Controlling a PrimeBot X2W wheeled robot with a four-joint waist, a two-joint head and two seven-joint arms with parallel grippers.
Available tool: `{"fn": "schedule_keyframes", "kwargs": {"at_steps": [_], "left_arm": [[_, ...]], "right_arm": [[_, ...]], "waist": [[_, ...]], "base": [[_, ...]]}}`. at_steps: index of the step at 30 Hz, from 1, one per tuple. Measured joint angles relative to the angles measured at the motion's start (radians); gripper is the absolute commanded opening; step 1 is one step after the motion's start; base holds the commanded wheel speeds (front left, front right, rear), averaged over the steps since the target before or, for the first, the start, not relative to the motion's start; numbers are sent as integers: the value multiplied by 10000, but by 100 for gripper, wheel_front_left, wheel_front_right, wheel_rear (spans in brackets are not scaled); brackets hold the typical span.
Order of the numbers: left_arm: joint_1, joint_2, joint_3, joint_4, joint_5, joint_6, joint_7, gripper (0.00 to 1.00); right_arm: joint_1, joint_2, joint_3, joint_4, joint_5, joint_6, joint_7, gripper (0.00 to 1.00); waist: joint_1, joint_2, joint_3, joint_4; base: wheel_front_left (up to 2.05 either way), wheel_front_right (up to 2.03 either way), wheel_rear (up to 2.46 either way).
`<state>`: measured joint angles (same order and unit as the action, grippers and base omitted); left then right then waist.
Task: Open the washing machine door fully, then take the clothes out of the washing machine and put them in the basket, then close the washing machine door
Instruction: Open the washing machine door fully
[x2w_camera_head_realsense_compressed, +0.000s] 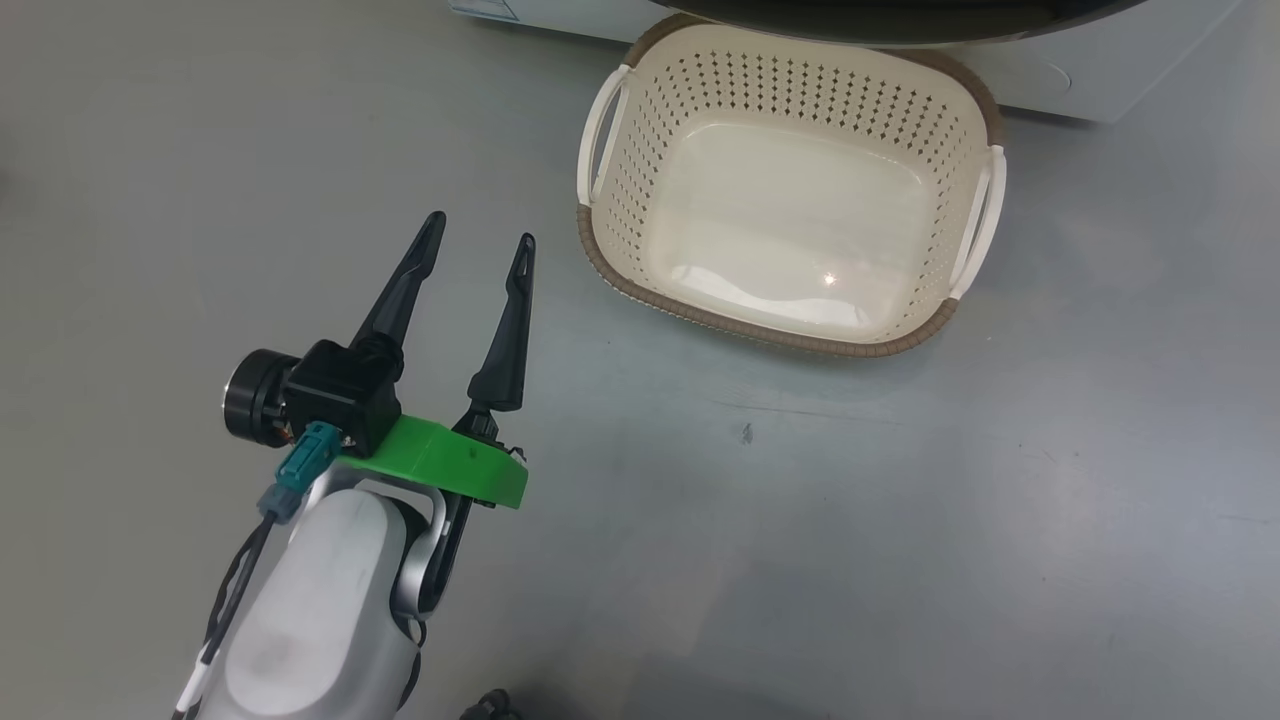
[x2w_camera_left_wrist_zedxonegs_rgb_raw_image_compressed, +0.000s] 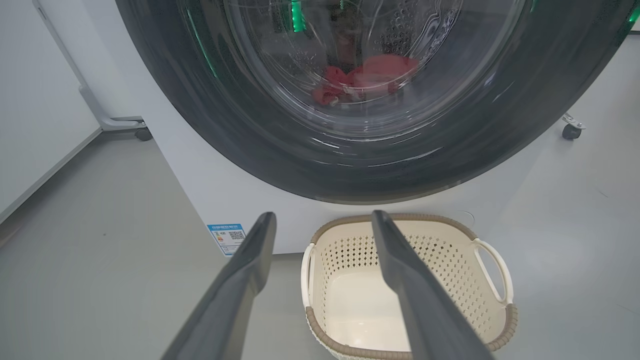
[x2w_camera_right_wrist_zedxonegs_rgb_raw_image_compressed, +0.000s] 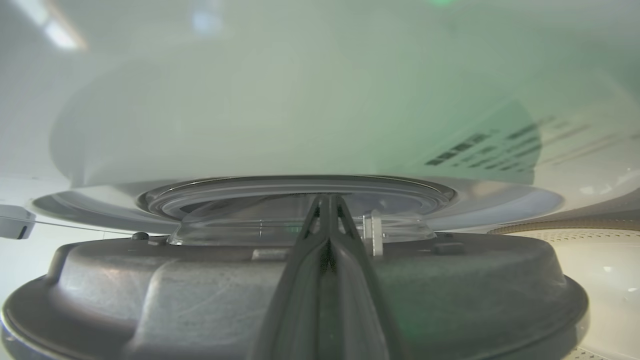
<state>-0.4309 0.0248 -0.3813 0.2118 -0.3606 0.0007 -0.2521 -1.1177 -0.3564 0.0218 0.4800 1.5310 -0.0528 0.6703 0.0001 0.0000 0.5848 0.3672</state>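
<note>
The left gripper (x2w_camera_head_realsense_compressed: 481, 228) hangs spread wide and empty over the floor (x2w_camera_head_realsense_compressed: 900, 550) just beside the basket (x2w_camera_head_realsense_compressed: 640, 150), while the right gripper (x2w_camera_right_wrist_zedxonegs_rgb_raw_image_compressed: 327, 200), its tips pressed together, lies along the grey inner side of the door (x2w_camera_right_wrist_zedxonegs_rgb_raw_image_compressed: 150, 285), and the clothes (x2w_camera_left_wrist_zedxonegs_rgb_raw_image_compressed: 370, 75) rest inside the machine (x2w_camera_left_wrist_zedxonegs_rgb_raw_image_compressed: 200, 200).

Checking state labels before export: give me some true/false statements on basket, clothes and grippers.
1. The cream perforated plastic basket holds a garment. False: it is empty.
2. The bright red fabric clothes lie behind the clear glass of the round black-ringed door. True.
3. The left gripper is open and holds nothing. True.
4. The right gripper has its dark fingers spread wide. False: they are pressed shut.
5. The basket stands on the grey floor in front of the white washing machine. True.
</note>
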Motion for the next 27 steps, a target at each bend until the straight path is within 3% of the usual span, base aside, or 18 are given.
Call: {"fn": "schedule_keyframes", "kwargs": {"at_steps": [9,20,27], "left_arm": [[3,-4,27,21,-15,128,0,100],[58,-6,33,176,23,132,0,100],[325,-4,58,307,194,163,0,100]], "right_arm": [[347,301,128,228,453,355,602,0],[1383,541,174,391,884,1028,1147,0],[1932,855,293,470,1053,1225,1365,0]], "waist": [[0,0,-182,-148],[0,0,-660,-263],[0,0,-1045,-408]], "base": [[0,0,0],[0,0,0],[0,0,0]]}}
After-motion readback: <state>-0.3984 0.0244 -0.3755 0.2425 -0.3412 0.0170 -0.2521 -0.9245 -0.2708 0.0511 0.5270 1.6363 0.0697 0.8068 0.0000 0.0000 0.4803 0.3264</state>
